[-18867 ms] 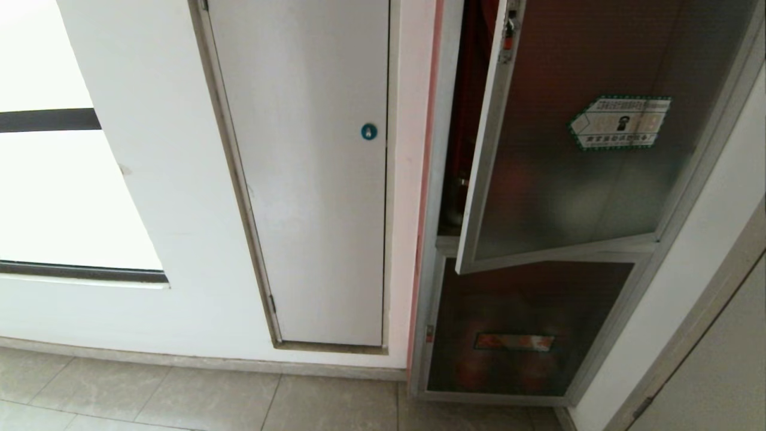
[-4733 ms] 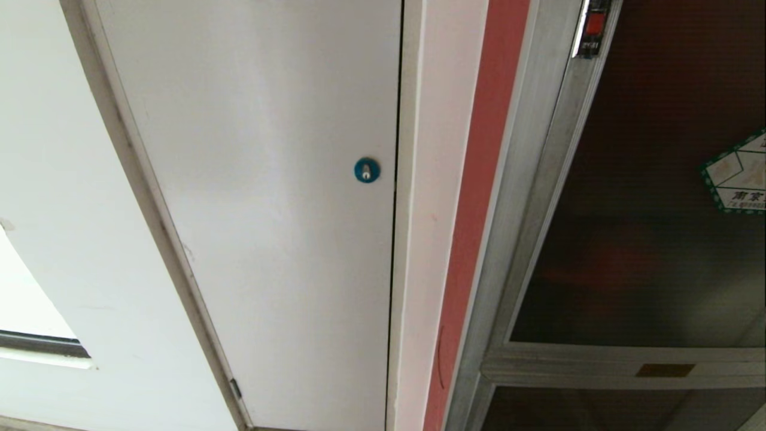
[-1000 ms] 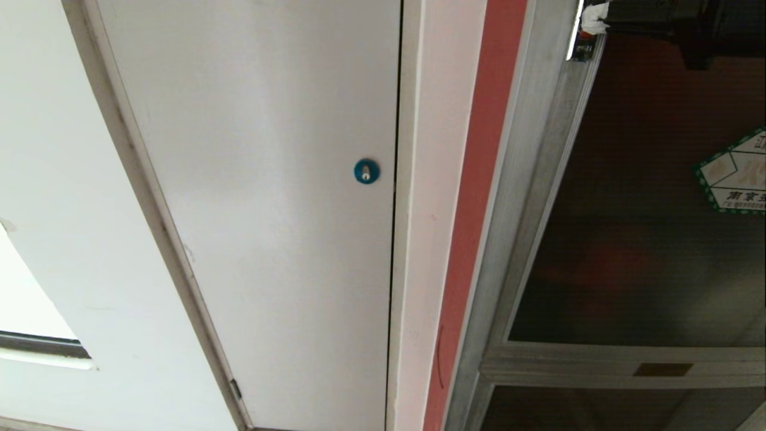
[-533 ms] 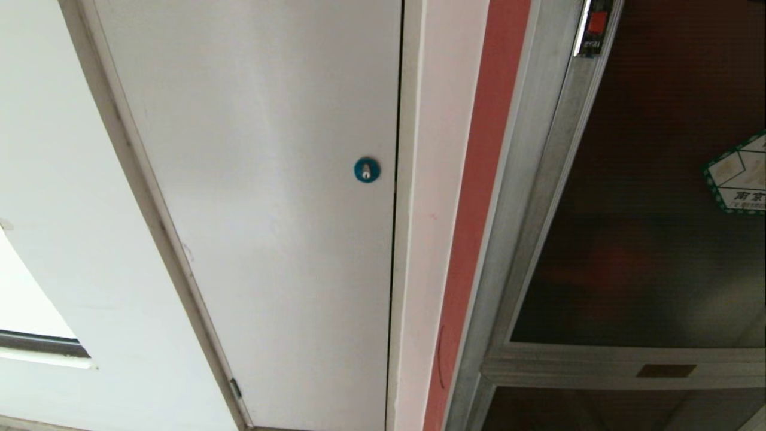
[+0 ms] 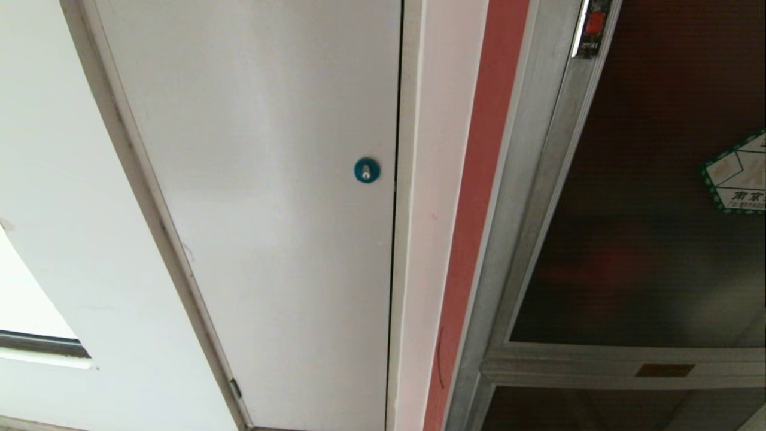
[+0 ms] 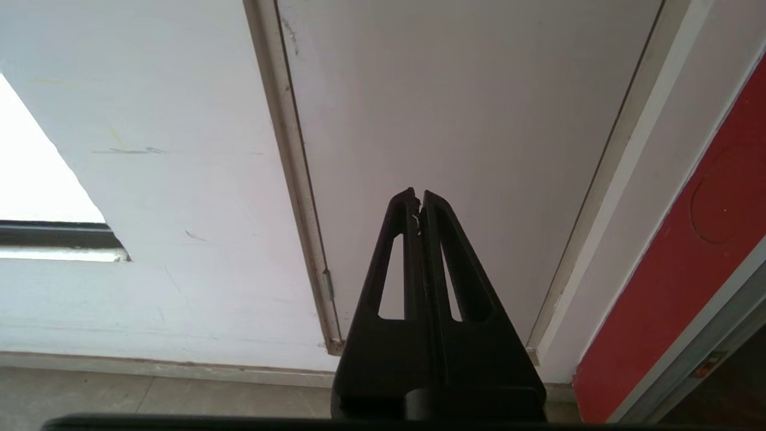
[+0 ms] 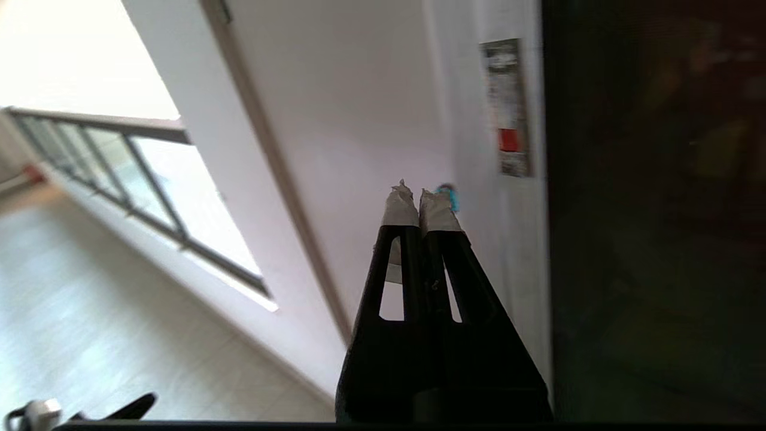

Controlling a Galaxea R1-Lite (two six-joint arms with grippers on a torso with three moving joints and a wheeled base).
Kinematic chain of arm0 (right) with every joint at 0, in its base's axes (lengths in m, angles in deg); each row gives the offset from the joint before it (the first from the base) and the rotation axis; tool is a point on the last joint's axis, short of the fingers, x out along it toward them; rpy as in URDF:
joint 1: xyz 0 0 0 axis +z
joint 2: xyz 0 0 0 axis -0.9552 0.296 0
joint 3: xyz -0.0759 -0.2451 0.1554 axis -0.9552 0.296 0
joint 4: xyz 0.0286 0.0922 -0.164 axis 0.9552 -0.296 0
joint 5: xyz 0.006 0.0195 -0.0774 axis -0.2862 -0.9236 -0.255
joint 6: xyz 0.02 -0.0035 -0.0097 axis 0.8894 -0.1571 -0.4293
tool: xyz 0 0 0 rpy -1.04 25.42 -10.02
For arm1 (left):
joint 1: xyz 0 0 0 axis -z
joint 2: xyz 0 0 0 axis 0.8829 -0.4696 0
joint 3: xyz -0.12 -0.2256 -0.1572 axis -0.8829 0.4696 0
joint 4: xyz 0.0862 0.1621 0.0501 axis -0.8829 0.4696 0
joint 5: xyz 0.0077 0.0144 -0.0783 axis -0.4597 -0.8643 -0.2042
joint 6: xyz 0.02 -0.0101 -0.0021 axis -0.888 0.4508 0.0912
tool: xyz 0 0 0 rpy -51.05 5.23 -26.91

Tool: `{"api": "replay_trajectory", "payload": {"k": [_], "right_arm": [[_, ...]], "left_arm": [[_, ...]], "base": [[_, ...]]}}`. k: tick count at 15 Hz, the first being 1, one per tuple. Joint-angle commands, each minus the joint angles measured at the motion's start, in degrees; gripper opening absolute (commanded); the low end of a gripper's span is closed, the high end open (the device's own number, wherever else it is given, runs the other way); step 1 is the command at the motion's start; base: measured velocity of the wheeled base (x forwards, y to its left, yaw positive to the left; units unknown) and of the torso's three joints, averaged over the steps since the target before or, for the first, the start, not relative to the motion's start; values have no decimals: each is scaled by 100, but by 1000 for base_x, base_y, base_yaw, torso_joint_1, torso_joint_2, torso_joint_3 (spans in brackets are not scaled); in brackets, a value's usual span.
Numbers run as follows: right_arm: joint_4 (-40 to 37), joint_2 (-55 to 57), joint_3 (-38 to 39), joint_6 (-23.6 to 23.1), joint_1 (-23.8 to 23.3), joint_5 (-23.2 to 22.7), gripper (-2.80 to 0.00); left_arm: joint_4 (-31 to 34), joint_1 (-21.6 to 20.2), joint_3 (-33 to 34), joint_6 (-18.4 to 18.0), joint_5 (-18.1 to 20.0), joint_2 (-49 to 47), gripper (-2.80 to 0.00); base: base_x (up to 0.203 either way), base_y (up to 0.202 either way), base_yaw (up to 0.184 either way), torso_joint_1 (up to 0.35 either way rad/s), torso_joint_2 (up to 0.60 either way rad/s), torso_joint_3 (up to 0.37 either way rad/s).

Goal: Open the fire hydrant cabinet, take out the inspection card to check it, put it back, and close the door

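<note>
The fire hydrant cabinet's silver frame [image 5: 519, 209] runs down the right of the head view. Its door [image 5: 646, 227], dark tinted glass, lies flush in the frame and hides the interior. The red latch [image 5: 593, 24] sits at the door's upper left corner, and the green-bordered sticker [image 5: 737, 179] is cut by the picture's right edge. The inspection card is out of view. Neither arm shows in the head view. My right gripper [image 7: 419, 197] is shut and empty, its taped tips off the wall, with the latch [image 7: 508, 140] and the door [image 7: 652, 209] beyond them. My left gripper [image 6: 419, 196] is shut and parked low.
A plain white panel [image 5: 269, 209] with a blue round lock [image 5: 366, 170] fills the middle, beside a red wall strip [image 5: 473, 239]. A lower dark glass panel [image 5: 598, 413] sits under the door. A window [image 7: 119, 179] is at the left, and floor tiles [image 6: 149, 395] lie below.
A second ago my right gripper's taped tips were at the latch at the top of the head view; the arm has since drawn back out of it. The door has settled flush.
</note>
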Motion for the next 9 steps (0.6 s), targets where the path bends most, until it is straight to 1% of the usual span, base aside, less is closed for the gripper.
{"api": "replay_trajectory", "payload": {"k": [1, 3, 4, 6, 7, 8, 9], "right_arm": [[-5, -609, 234, 8, -252, -6, -280], [-23, -1159, 436, 2, -504, 38, -280], [-39, -1488, 543, -1, -710, 49, -280], [-63, -2189, 806, -6, -1302, 52, -280], [-94, -2577, 988, -9, -1682, 37, -280], [-161, -2939, 1162, -11, -2012, -21, -280], [-277, -3305, 1324, -3, -2207, -202, -280]], "left_arm": [[-1, -3, 0, 2, 0, -7, -280], [-1, -3, 0, 2, 0, -7, -280], [-1, -3, 0, 2, 0, -7, -280], [-1, -3, 0, 2, 0, -7, -280], [2, -3, 0, 2, 0, -5, -280], [-1, -3, 0, 2, 0, -7, -280], [-1, -3, 0, 2, 0, -7, -280]], "base": [[0, 0, 0, 0, 0, 0], [0, 0, 0, 0, 0, 0], [0, 0, 0, 0, 0, 0], [0, 0, 0, 0, 0, 0], [0, 0, 0, 0, 0, 0], [0, 0, 0, 0, 0, 0], [0, 0, 0, 0, 0, 0]]}}
